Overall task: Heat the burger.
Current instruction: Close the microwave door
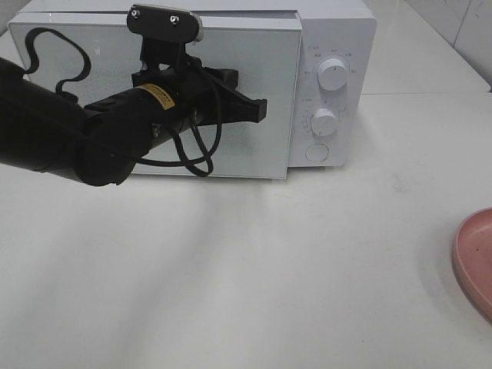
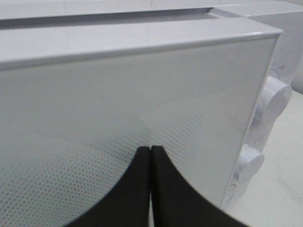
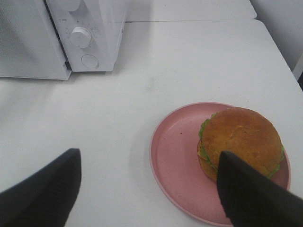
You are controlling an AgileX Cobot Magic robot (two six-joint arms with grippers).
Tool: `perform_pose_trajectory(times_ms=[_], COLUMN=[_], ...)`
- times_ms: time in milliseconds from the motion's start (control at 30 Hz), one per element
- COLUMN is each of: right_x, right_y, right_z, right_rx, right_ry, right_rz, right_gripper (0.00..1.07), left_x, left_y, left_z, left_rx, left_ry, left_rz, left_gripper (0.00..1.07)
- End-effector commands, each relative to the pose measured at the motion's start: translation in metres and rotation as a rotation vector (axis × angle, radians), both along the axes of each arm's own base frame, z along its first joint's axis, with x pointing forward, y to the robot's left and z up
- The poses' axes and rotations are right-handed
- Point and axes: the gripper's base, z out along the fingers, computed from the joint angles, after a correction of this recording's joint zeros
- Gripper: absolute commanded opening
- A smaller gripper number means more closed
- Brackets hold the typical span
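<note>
Finishing up: microwave [image 1: 231,84] door slightly open, burger [image 3: 240,142] on pink plate [image 3: 175,151], right on counter [image 1: 231,269]. Your left gripper [image 2: 150,153] fingers pressed together at door; right gripper [image 3: 147,184] fingers spread, empty. Pushing the door shut remains.

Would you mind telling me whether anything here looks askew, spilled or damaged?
Nothing stands out. The microwave sits square with its door slightly open, and the burger rests intact, off-centre, on the pink plate. No spills show on the white table.
</note>
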Motion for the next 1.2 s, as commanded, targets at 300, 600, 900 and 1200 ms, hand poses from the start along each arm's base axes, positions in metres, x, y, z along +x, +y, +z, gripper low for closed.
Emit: perform_pose_trajectory(times_ms=[300, 600, 900, 1200], right_x=[-0.004, -0.004, -0.004, -0.004], right_y=[0.000, 0.000, 0.000, 0.000], right_z=[0.000, 0.000, 0.000, 0.000], right_rx=[-0.008, -0.008, -0.005, -0.005], right_ry=[-0.027, -0.027, -0.027, -0.027], right_rz=[0.000, 0.000, -0.002, -0.002], right_gripper=[0.76, 0.76, 0.76, 0.76], left_x=[0.018, 0.034, 0.055, 0.044], left_y=[-0.015, -0.027, -0.017, -0.024], left_z=[0.002, 0.001, 0.005, 0.018], left_rx=[-0.034, -0.022, -0.043, -0.006], left_ry=[0.007, -0.032, -0.006, 0.031], left_rz=[0.022, 0.029, 0.083, 0.018], left_gripper=[0.00, 0.00, 0.00, 0.00])
